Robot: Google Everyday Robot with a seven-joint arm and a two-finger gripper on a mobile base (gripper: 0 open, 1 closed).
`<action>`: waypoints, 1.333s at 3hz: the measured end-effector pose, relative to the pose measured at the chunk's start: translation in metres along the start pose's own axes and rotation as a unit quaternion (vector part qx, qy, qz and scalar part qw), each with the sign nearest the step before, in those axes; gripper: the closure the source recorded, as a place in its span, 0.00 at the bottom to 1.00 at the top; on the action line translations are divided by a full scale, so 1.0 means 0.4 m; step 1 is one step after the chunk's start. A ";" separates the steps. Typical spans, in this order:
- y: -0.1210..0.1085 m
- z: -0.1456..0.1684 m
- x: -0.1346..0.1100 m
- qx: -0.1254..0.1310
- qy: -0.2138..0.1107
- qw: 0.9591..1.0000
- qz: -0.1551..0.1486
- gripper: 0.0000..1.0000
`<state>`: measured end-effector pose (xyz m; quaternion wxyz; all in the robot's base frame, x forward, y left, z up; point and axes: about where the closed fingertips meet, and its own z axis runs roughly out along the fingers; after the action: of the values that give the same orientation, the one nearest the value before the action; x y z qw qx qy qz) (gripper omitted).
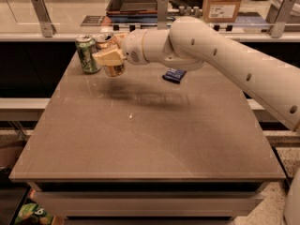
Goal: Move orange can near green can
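Now gripping the orange can (114, 70) with jaws of the gripper (110, 55) closed on its sides, held seemingly a little above the table (140, 139) and just beside the green can (87, 54), likely for setting it down close without bumping.

the cream two-finger gripper (108, 56), clamped around the orange-gold aluminium can (115, 70), hangs over a far corner of the brown table (140, 139), just beside the mottled green aluminium can (87, 55); a narrow gap parts them. a small dark blue packet (174, 75) lies under the arm. the table's near half is open.
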<state>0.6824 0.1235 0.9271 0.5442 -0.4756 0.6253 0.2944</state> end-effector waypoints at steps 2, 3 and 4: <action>-0.013 0.043 0.058 0.006 0.013 1.000 0.024 1.00; -0.014 0.063 0.081 0.006 0.013 0.999 0.034 1.00; -0.019 0.093 0.094 0.010 -0.003 0.999 0.041 1.00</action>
<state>0.7061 0.1434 0.8835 0.5383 -0.4431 0.6457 0.3113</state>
